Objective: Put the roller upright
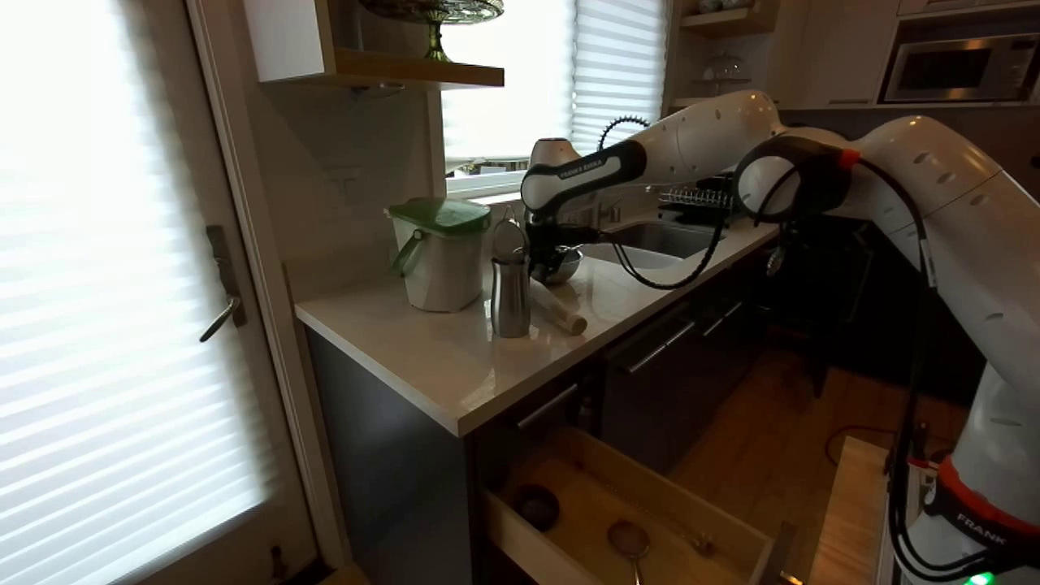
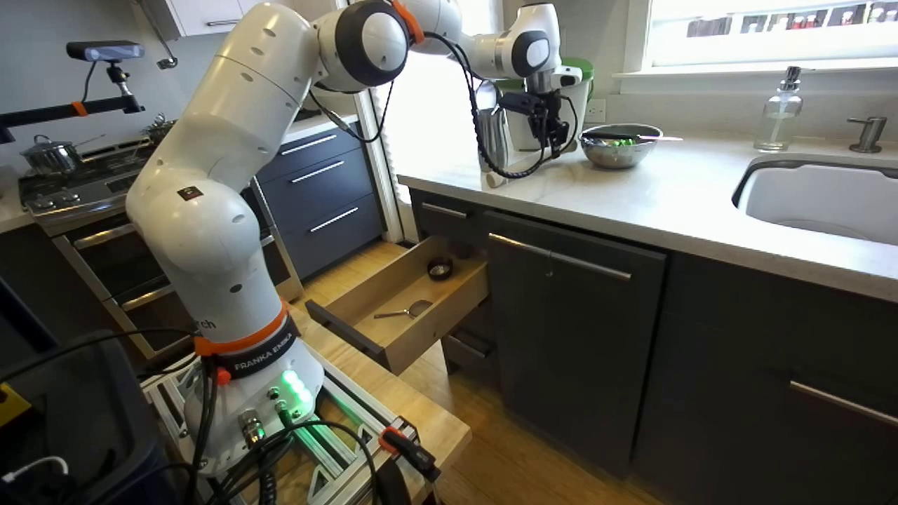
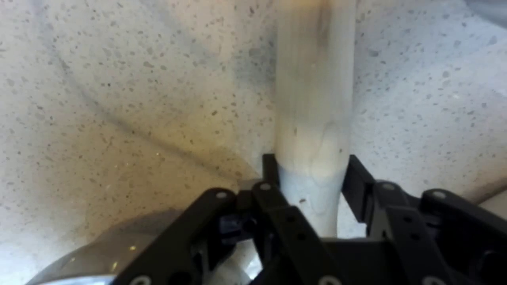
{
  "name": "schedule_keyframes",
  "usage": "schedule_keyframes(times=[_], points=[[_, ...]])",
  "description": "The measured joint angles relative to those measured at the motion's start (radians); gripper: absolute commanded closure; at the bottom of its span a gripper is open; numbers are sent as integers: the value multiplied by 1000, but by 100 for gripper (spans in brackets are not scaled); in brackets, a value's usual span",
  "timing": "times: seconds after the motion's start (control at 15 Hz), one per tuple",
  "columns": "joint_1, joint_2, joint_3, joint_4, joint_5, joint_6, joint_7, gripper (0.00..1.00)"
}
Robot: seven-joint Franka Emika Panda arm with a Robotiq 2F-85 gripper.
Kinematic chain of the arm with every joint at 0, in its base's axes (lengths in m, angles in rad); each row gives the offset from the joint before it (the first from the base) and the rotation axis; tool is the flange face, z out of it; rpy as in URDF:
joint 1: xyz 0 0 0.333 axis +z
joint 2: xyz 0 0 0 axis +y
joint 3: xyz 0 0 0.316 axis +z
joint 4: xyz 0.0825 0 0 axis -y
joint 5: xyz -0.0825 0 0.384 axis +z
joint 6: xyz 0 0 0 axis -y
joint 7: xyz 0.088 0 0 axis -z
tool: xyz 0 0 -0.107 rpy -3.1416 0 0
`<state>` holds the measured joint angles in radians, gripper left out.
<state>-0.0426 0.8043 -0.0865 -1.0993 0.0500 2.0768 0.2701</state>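
The roller is a pale wooden cylinder. In an exterior view its near end (image 1: 573,323) shows on the counter beside the shiny steel cup (image 1: 510,305), its far part hidden behind the cup and gripper. A pale end (image 2: 496,180) shows in an exterior view at the cup's foot. In the wrist view the roller (image 3: 315,87) runs down between the fingers. My gripper (image 3: 311,168) is shut on it near one end, a fingertip against each side. The gripper also shows low over the counter in both exterior views (image 1: 539,272) (image 2: 553,151). The roller lies along the counter, not upright.
A white jug with a green lid (image 1: 443,260) stands behind the cup. A steel bowl (image 2: 617,154) stands on the other side of the gripper. The counter's front edge (image 1: 528,386) is close, above an open drawer (image 2: 400,294) holding a ladle-like utensil and a dark bowl.
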Motion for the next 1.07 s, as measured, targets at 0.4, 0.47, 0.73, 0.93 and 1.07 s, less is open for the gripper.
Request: schedule_keyframes(times=[0.4,0.47,0.73,0.93,1.07], points=[[-1,-212,-1,-88,0,97,-96,82],[-1,-253,-2,-126,0,147,-110,82],[1,-367,-5,-296,-12,465,-146,82],[5,-425,-7,-415,-33,724,-145,82],[13,-463,-19,-517,-45,892,-139,82]])
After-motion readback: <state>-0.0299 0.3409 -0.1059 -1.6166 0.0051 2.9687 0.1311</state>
